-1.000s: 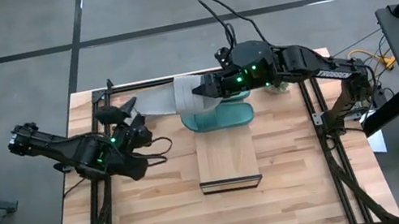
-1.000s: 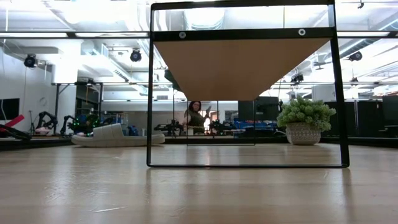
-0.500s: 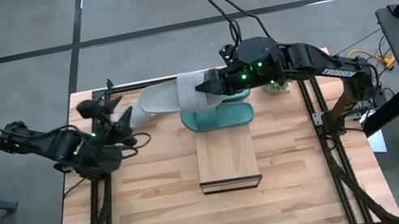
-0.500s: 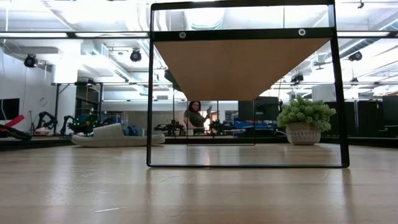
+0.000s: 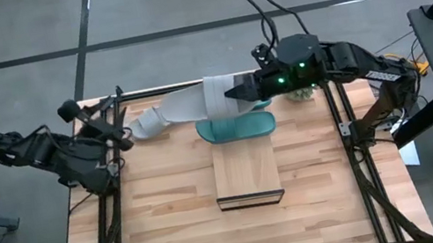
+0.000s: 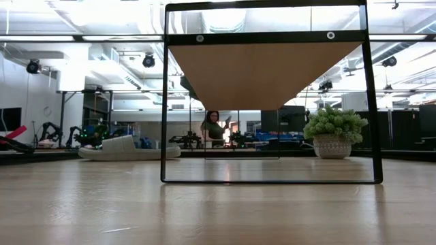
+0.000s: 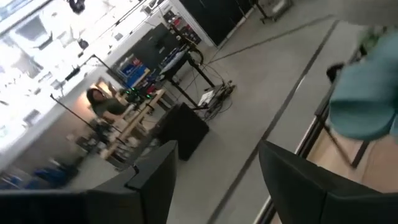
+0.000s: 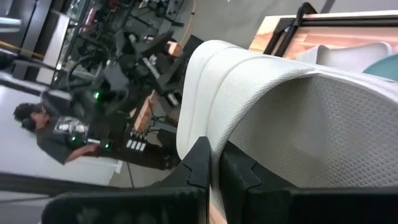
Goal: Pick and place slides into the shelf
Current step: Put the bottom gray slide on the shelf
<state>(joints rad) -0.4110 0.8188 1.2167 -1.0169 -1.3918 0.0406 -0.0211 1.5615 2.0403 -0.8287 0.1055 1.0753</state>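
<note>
I have the right gripper point(image 5: 240, 93) pinched shut on the wide strap of a light grey slide point(image 5: 187, 107), holding it at the far edge of the table point(image 5: 173, 227), partly over the dark teal slides point(image 5: 237, 125). The teal ones lie at the far end of the shelf point(image 5: 246, 170) — whether they rest on the plank or just beyond it I can't tell. My left gripper point(image 5: 76, 112) waits at the table's far left corner, fingers apart and holding nothing. In the low view another grey slide point(image 6: 126, 148) lies on the tabletop. I'd judge the job no more than half done — at best two slides are placed, the rest are not.
</note>
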